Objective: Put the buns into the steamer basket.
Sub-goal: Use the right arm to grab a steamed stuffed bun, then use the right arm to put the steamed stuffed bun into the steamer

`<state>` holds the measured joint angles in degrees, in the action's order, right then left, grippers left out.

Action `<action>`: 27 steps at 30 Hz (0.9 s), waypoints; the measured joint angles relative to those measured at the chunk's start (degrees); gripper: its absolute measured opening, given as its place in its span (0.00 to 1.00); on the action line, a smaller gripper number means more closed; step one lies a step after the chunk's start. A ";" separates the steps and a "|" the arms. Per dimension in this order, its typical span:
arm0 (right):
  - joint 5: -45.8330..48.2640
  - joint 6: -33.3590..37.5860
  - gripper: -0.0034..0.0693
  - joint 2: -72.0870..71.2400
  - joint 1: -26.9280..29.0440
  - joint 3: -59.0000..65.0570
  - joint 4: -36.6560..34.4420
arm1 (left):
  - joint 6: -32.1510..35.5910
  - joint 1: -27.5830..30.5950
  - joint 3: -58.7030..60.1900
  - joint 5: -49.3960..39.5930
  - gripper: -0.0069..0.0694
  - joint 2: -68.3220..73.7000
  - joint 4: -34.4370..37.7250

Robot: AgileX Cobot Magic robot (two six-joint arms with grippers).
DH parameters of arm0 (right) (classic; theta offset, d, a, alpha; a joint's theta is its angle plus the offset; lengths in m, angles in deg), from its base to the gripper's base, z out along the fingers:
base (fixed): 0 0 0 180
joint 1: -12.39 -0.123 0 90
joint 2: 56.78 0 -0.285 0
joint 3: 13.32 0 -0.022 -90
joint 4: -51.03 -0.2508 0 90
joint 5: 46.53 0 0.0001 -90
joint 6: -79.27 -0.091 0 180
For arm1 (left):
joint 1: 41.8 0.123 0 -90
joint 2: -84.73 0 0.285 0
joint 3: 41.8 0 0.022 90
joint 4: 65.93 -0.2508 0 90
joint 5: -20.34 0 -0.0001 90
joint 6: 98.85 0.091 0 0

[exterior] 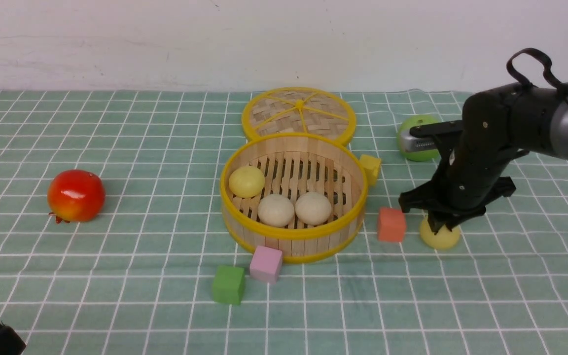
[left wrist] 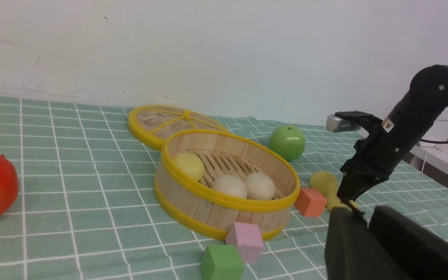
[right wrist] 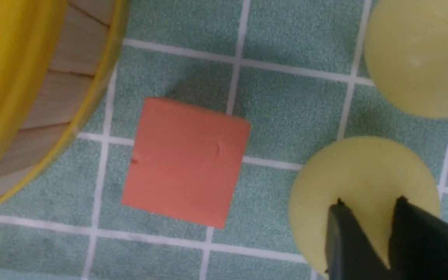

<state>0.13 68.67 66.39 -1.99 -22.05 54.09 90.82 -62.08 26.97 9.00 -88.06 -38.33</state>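
Note:
The steamer basket [exterior: 291, 234] stands mid-table and holds three buns: a pale yellow bun [exterior: 246, 181] and two beige buns [exterior: 275, 209] [exterior: 313, 207]. My right gripper [exterior: 439, 227] points down at a pale yellow bun [exterior: 445, 240] on the cloth to the basket's right. In the right wrist view, its jaws [right wrist: 370, 202] stand close together, pinched on the top of that bun [right wrist: 364, 167]. A second yellow bun [right wrist: 418, 58] lies just beyond; it also shows in the left wrist view [left wrist: 322, 181]. My left gripper [left wrist: 366, 217] is shut and empty at the near left.
The flat woven lid [exterior: 299, 113] lies behind the basket. An orange cube [exterior: 391, 224] sits between the basket and the held bun. A yellow cube [exterior: 370, 167], pink cube [exterior: 266, 264] and green cube [exterior: 228, 284] ring the basket. A green apple [exterior: 419, 123] lies far right, a red apple [exterior: 76, 195] left.

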 joint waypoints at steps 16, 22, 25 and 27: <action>1.97 4.61 0.05 -3.48 0.00 -0.06 0.05 | 0.00 0.00 0.00 0.00 0.20 0.00 0.00; 1.35 9.20 0.05 -9.99 0.00 -0.06 -5.93 | 0.00 0.00 0.00 0.00 0.21 0.00 0.00; -0.30 13.73 0.05 -10.98 -0.78 -0.48 -12.12 | 0.00 0.00 0.00 0.00 0.21 0.00 0.00; -1.88 17.31 0.05 -10.63 -2.08 -1.35 -16.35 | 0.00 0.00 0.00 0.00 0.21 0.00 0.00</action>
<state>-1.75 85.98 55.76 -4.07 -23.40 37.74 90.82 -62.08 26.97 9.00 -88.06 -38.33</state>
